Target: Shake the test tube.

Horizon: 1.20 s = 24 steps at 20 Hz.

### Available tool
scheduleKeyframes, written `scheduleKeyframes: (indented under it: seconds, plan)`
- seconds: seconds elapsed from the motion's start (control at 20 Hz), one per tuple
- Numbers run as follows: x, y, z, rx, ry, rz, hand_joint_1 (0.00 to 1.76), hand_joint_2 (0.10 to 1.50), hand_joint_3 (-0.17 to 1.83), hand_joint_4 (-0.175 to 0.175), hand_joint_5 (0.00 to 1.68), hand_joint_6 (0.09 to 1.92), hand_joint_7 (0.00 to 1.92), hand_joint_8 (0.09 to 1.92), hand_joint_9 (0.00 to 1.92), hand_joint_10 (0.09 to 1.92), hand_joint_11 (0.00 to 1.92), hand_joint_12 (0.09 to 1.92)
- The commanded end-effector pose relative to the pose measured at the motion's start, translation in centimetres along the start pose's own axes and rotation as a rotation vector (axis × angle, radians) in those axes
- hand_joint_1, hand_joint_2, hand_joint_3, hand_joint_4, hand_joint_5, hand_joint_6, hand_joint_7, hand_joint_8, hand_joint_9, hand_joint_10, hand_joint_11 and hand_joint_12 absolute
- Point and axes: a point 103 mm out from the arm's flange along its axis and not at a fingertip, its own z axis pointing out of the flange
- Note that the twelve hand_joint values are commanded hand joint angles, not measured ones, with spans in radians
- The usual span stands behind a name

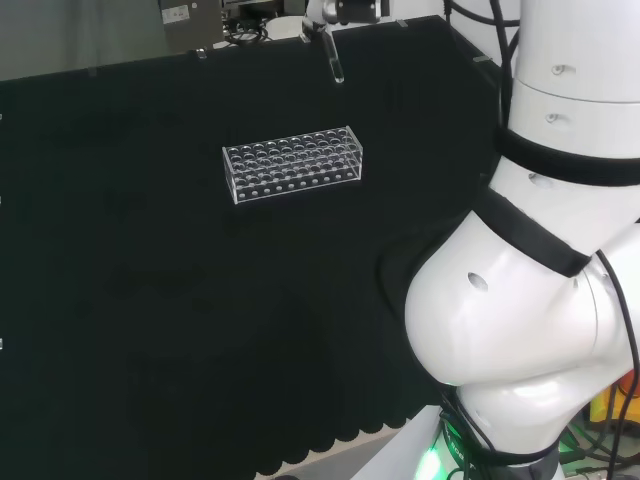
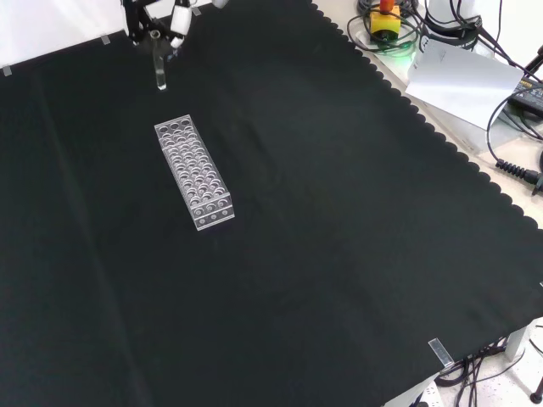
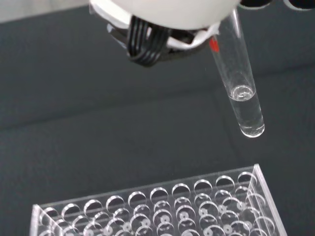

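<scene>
A clear glass test tube (image 3: 242,88) with a little clear liquid at its bottom hangs tilted from the hand (image 3: 167,19), whose fingers are curled round its upper end. In the head view the hand (image 1: 340,10) is at the top edge, holding the tube (image 1: 334,58) high over the far side of the cloth. In the front view the hand (image 2: 161,19) is at the top left, with the tube (image 2: 159,69) pointing down above and beyond the rack. The clear plastic test tube rack (image 1: 292,162) (image 2: 194,172) (image 3: 162,209) stands on the cloth below with its holes vacant.
Black cloth (image 1: 150,300) covers the bench. The arm's big white links (image 1: 540,280) stand at the right of the head view. Cables, a yellow button box (image 2: 386,19) and a white sheet (image 2: 462,76) lie beyond the cloth's scalloped edge in the front view.
</scene>
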Motion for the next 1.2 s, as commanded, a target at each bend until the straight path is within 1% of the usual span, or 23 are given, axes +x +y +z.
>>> scheduleKeyframes:
  seconds: [0.05,0.25,0.45,0.6,0.75,0.95,1.05,1.2]
  plan:
    - [-0.3,-2.1,-3.0,-0.033,0.052,0.017,1.23,0.69,0.56,-0.175,1.34,0.51,1.75,0.43,1.63,0.5,1.24,0.82]
    - [0.2,-3.0,-3.4,-0.038,0.07,0.01,1.23,0.69,0.57,-0.175,1.34,0.51,1.75,0.44,1.63,0.51,1.24,0.82]
    - [2.0,-3.7,-3.1,-0.034,0.101,-0.012,1.23,0.69,0.57,-0.175,1.34,0.51,1.75,0.44,1.63,0.51,1.23,0.82]
    - [4.2,-4.1,-2.7,-0.028,0.13,-0.045,1.23,0.68,0.57,-0.175,1.34,0.51,1.75,0.44,1.63,0.51,1.23,0.82]
    - [7.0,-4.5,-2.2,-0.017,0.161,-0.087,1.23,0.68,0.58,-0.175,1.34,0.51,1.75,0.44,1.63,0.51,1.23,0.82]
    - [10.9,-5.0,-1.8,0.001,0.228,-0.136,1.23,0.68,0.58,-0.175,1.33,0.51,1.75,0.44,1.63,0.51,1.23,0.82]
    - [12.3,-5.2,-1.7,0.003,0.247,-0.157,1.23,0.68,0.58,-0.175,1.33,0.51,1.75,0.44,1.63,0.51,1.23,0.82]
    - [13.4,-5.5,-2.0,0.001,0.281,-0.165,1.23,0.68,0.58,-0.175,1.33,0.52,1.75,0.44,1.63,0.51,1.23,0.82]
